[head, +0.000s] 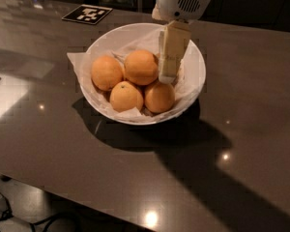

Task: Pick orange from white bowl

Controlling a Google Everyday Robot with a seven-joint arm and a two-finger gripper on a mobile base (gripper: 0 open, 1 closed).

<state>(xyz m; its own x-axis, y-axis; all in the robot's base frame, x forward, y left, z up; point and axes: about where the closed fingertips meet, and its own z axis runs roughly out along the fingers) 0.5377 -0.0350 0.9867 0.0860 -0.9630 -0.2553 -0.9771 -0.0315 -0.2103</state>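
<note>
Camera view, standing by the table: the gripper hangs straight down from its white wrist over the right half of the white bowl, its tip still above the fruit. It's edge-on to me, so I honestly can't tell if it's spread or pressed together, or whether it has anything.

Just to its left, lower down, is the orange I'd guess it's after. It's the biggest, roundest, deepest-coloured one, sitting near the middle toward the back. Three more are packed around it: a paler orange on the left, a small orange with a dark stem spot in front, and another front orange right under the gripper's tip. Something could be hidden behind the gripper, no idea.

Handling-wise I'd say it's firm and a bit heavy for its size, with a smooth skin that'll squirt out of a shallow pinch. I'd take it across the widest part, coming from above. The neighbours crowd it, so there isn't much room to get down its sides, and the crumpled paper lining the bowl means everything can shift.

The bowl sits on a dark glossy table that throws back ceiling lights and a long shadow. There's a black-and-white marker tag at the far edge and cables on the floor.
</note>
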